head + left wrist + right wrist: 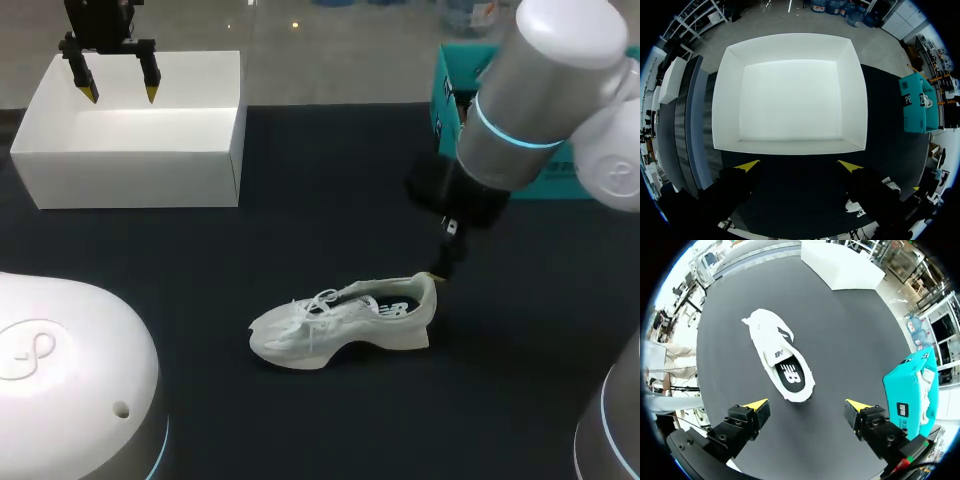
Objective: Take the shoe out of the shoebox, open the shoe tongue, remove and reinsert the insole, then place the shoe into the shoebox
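While the table carries the empty white shoebox at its back left and the white sneaker on its sole near the middle, I'd ease my right pincer, spread wide over the heel, forward to pinch the tongue gently. Counted: one shoebox, one teal box, one sneaker on the table, and two pincers, with my left pincer open above the shoebox.

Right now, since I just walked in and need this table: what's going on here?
The white shoe stands on the black table, outside the white shoebox. The right gripper hangs open at the shoe's heel, gripping nothing. The left gripper hovers open over the empty shoebox.
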Available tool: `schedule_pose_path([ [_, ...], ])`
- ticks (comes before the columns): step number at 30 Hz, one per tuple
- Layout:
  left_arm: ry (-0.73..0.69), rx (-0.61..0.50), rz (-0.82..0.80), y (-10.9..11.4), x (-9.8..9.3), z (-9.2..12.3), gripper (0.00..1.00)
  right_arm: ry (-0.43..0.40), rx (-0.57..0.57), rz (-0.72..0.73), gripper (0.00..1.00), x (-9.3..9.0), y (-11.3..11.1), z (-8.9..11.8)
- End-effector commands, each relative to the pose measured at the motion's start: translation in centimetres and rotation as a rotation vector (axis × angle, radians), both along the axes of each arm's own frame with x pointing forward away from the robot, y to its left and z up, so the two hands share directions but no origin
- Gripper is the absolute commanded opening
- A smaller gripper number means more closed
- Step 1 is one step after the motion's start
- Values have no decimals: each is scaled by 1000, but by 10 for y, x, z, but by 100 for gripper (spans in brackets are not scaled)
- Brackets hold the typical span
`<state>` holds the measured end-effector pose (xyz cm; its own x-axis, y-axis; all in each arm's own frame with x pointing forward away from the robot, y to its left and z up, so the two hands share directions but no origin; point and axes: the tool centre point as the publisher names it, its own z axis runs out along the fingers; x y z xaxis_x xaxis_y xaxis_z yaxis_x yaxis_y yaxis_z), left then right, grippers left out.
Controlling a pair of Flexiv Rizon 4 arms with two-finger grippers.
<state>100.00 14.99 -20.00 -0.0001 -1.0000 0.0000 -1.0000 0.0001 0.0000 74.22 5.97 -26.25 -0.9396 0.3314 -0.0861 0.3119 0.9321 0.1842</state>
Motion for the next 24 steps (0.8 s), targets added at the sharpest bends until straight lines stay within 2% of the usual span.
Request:
schedule_pose_path([
  [1,0,0,0,0,0,0,100,-111,44,401,100,3,-12,-1],
  [3,0,0,0,0,0,0,100,-155,83,467,100,7,-15,2],
  [7,0,0,0,0,0,0,100,-157,153,508,100,10,-19,-2],
  [9,0,0,0,0,0,0,100,-146,173,507,100,10,-22,-10],
  [14,0,0,0,0,0,0,100,-171,302,471,100,4,-30,-37],
  [19,0,0,0,0,0,0,100,-172,408,387,100,-4,-31,-62],
  [24,0,0,0,0,0,0,100,-149,412,399,100,-6,-33,-77],
])
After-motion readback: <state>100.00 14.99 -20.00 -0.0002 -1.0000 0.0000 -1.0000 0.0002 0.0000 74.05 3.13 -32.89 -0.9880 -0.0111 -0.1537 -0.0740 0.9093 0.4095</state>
